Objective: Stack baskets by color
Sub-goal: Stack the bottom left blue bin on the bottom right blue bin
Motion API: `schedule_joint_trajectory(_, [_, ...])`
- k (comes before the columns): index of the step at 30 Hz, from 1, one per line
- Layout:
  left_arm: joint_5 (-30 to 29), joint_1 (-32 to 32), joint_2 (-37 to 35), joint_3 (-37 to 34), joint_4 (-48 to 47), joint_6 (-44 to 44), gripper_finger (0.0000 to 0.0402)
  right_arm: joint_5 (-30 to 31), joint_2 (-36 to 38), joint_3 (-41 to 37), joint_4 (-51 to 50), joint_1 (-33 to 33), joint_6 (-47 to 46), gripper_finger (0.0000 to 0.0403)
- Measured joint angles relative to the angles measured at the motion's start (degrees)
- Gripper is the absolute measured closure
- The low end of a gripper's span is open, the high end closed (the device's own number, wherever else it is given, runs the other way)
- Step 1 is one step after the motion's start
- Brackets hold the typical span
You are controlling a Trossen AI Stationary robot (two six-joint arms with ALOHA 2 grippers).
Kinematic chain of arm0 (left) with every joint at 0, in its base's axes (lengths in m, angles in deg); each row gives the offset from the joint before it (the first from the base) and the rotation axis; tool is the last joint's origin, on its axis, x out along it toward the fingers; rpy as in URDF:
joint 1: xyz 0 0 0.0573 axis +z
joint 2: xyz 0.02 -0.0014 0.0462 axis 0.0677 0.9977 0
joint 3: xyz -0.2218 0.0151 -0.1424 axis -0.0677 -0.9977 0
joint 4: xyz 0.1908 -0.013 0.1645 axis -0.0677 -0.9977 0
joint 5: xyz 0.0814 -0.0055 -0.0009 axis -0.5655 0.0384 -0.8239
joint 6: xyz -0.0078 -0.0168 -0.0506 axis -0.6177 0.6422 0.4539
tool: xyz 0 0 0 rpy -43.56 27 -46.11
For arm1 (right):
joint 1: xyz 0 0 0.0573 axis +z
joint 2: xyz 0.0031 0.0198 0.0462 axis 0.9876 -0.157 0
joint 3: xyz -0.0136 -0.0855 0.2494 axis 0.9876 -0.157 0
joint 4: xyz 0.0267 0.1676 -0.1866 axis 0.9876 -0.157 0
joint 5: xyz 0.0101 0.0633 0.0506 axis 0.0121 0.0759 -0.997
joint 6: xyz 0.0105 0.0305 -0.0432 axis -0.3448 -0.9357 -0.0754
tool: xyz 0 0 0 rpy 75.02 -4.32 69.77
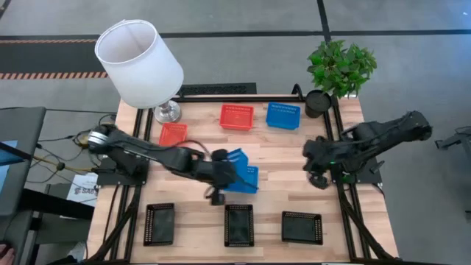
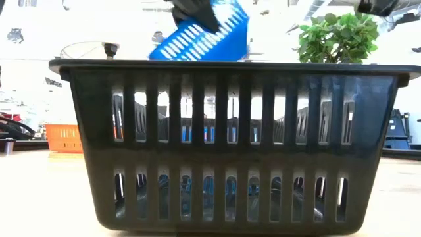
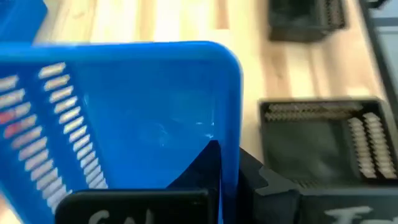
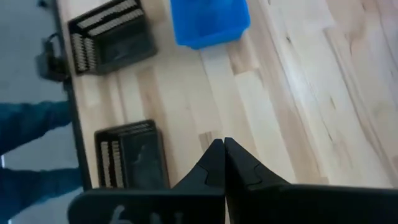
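Black basket (image 2: 227, 141) up against the low lens, blocking most of the table; above its rim a tilted blue basket (image 2: 207, 33), orange basket (image 2: 64, 137) far left, plant (image 2: 339, 36) at right.

From above: three black baskets in the front row, lampshade (image 1: 140, 62), two orange baskets at (image 1: 237, 116) and (image 1: 172, 133), blue one (image 1: 283, 115) at the back by a black pot (image 1: 318, 103). Left gripper (image 1: 234, 171) mid-table, clamped on the tilted blue basket (image 1: 243, 171). Right gripper (image 1: 318, 179) at the right edge, fingers pressed together, holding nothing.

Left wrist: blue wall (image 3: 155, 118) pinched, black baskets beyond. Lettering on the fingers unreadable.

Right wrist: shut fingertips (image 4: 222, 163) over bare wood.
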Motion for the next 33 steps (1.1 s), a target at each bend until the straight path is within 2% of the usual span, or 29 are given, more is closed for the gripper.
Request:
schedule_joint_trajectory(6, [-0.72,0.9,12.83,14.8,-11.08,-0.8,0.0401,0.36,7.47,0.0,0.05,1.33,4.05,0.0393])
schedule_joint_trajectory(12, [-0.01,0.91,21.72,22.92,-17.23,-4.78,0.0401,5.58,13.39,0.0,0.05,1.16,4.6,0.0393])
schedule_joint_trajectory(21, [0.4,1.05,25.78,24.03,-21.51,-4.52,0.0401,8.89,18.18,0.0,0.0,1.16,3.07,0.0393])
schedule_joint_trajectory(33, [4.43,4.02,27.69,23.7,-25.07,-1.43,0.0401,9.99,18.55,0.0,0.29,1.16,3.07,0.0393])
